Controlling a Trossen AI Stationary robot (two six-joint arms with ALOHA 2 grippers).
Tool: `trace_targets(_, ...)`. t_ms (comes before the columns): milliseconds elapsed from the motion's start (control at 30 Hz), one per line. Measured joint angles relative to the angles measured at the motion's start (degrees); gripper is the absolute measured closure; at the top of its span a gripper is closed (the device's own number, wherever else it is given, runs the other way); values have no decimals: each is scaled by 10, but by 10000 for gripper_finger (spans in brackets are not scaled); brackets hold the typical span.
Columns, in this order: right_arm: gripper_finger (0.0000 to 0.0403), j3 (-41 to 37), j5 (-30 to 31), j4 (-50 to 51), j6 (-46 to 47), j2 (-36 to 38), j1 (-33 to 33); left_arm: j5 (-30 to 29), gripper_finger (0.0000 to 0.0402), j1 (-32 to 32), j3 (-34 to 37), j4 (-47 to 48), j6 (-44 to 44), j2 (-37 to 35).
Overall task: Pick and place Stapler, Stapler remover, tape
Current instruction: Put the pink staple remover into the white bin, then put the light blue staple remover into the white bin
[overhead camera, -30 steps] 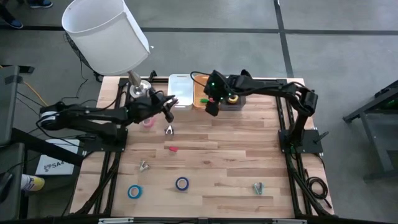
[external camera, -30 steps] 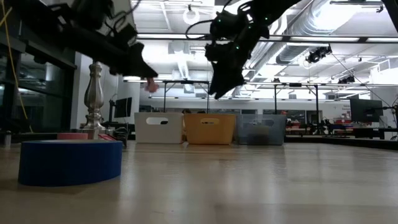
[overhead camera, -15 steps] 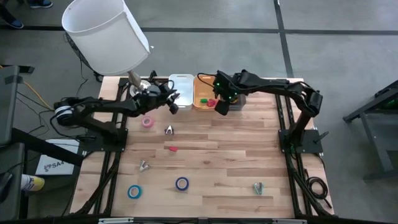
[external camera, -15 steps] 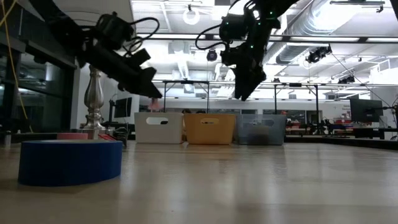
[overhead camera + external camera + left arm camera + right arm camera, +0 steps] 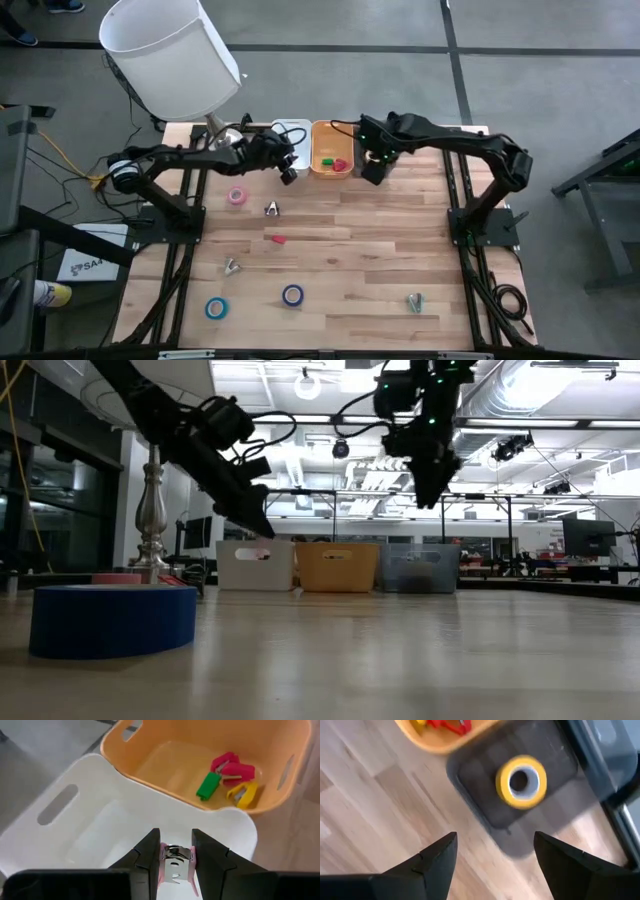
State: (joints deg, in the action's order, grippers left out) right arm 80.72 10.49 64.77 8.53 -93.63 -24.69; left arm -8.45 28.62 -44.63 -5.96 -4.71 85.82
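Staple remover [image 5: 175,864] in left claw [image 5: 174,862]

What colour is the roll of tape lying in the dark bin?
Yellow, with a pale inner ring: the tape roll in the dark bin shows best in the right wrist view.

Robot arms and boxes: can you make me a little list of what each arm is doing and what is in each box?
left gripper: shut on a pink staple remover, over the white bin
right gripper: open, holding nothing, above the grey bin
orange bin: red, green and yellow staplers
grey bin: one yellow tape roll
white bin: looks bare inside
table: blue tape rolls and small items waiting
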Motion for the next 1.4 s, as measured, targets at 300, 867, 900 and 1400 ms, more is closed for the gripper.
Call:
trace_targets(300,148,-130,-1,-39,68,131,0,-26,236,0,-54,108,2,0)
trace_targets(867,148,-318,-107,-85,216,319,62,64,198,-25,-55,130,-10,-80)
trace_targets(900,148,-324,-113,-86,228,325,70,64,198,-32,-55,136,-14,-90)
trace_targets(1400,148,-411,-173,-102,597,348,282,-28,197,-184,-55,268,-33,-229)
